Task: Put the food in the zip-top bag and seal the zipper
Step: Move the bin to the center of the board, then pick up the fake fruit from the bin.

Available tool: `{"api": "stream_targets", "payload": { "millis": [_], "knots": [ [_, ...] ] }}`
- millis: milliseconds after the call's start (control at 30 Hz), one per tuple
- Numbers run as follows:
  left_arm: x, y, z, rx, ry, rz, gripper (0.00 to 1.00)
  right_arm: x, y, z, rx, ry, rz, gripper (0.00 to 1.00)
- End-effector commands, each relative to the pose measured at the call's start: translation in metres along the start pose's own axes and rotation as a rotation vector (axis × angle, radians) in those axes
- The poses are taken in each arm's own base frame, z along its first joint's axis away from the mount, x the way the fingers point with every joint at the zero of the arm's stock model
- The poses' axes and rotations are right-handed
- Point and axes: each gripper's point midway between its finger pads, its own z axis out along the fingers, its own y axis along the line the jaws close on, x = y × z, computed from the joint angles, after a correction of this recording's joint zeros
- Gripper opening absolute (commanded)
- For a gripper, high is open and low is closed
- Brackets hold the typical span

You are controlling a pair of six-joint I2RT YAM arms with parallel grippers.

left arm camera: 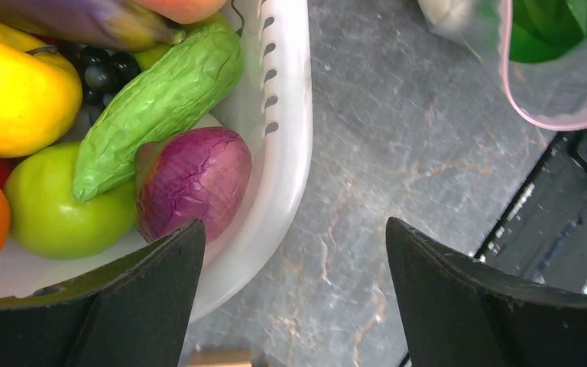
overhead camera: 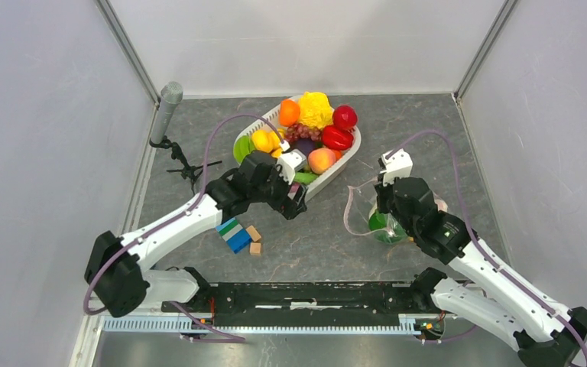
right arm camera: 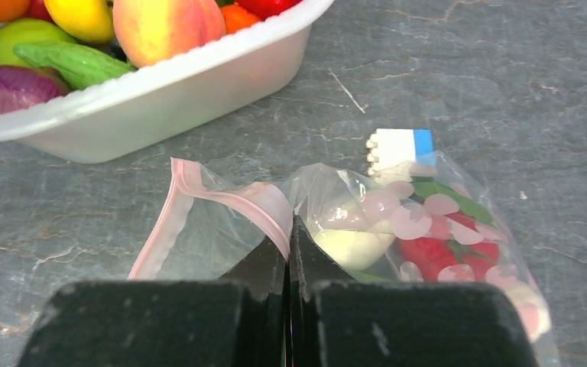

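The food lies piled in a white basket [overhead camera: 349,157]: a purple onion [left arm camera: 193,180], a green wrinkled vegetable [left arm camera: 160,99], a green apple [left arm camera: 50,202] and a yellow fruit [left arm camera: 15,92]. My left gripper [overhead camera: 294,200] [left arm camera: 294,260] is open and holds nothing. It straddles the basket's near rim [left arm camera: 287,153], with one finger beside the onion and the other over the table. My right gripper [right arm camera: 289,229] [overhead camera: 384,195] is shut on the zipper [right arm camera: 160,229], holding the mouth of the zip-top bag [right arm camera: 222,237] open. A white piece [right arm camera: 351,245] and a red piece [right arm camera: 436,252] lie inside the bag.
Blue and green blocks [overhead camera: 234,235] and tan cubes [overhead camera: 254,233] lie on the table near the left arm. A white-and-blue block [right arm camera: 397,145] sits just beyond the bag. A microphone on a small tripod [overhead camera: 167,107] stands at the back left. The black base rail [overhead camera: 313,294] runs along the near edge.
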Motion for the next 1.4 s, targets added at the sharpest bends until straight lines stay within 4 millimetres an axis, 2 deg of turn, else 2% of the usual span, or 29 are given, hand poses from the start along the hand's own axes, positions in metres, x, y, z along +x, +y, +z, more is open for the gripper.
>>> {"api": "stream_targets", "payload": {
  "millis": [0, 133, 267, 367, 433, 533, 667, 800, 933, 1100, 1367],
  "knots": [
    [0.016, -0.013, -0.028, -0.010, 0.036, -0.089, 0.94, -0.012, 0.014, -0.003, -0.078, -0.067, 0.079, 0.01],
    [-0.042, -0.010, -0.044, -0.039, -0.140, -0.041, 0.98, -0.010, 0.015, -0.004, -0.088, -0.072, 0.090, 0.01],
    [-0.109, -0.018, -0.046, 0.004, -0.267, 0.020, 1.00, -0.006, 0.016, -0.004, -0.092, -0.068, 0.097, 0.00],
    [-0.151, -0.016, -0.032, 0.013, -0.321, 0.083, 1.00, -0.003, 0.017, -0.005, -0.101, -0.072, 0.105, 0.00],
    [-0.172, -0.011, -0.016, 0.005, -0.334, 0.128, 1.00, -0.003, 0.019, -0.005, -0.112, -0.076, 0.109, 0.01],
    [-0.192, -0.005, 0.013, 0.013, -0.321, 0.205, 1.00, -0.002, 0.020, -0.007, -0.124, -0.079, 0.116, 0.00],
    [-0.219, 0.013, 0.038, 0.007, -0.330, 0.241, 1.00, 0.000, 0.024, -0.009, -0.151, -0.083, 0.128, 0.01],
    [-0.237, 0.030, 0.059, 0.018, -0.344, 0.211, 1.00, 0.003, 0.026, -0.011, -0.165, -0.079, 0.132, 0.00],
    [-0.247, 0.036, 0.078, 0.041, -0.342, 0.202, 1.00, 0.006, 0.025, -0.011, -0.164, -0.073, 0.134, 0.01],
    [-0.239, 0.041, 0.103, 0.119, -0.312, 0.187, 1.00, 0.008, 0.026, -0.013, -0.168, -0.071, 0.137, 0.01],
    [-0.223, 0.055, 0.128, 0.159, -0.262, 0.146, 1.00, 0.013, 0.026, -0.013, -0.175, -0.062, 0.135, 0.01]
  ]
}}
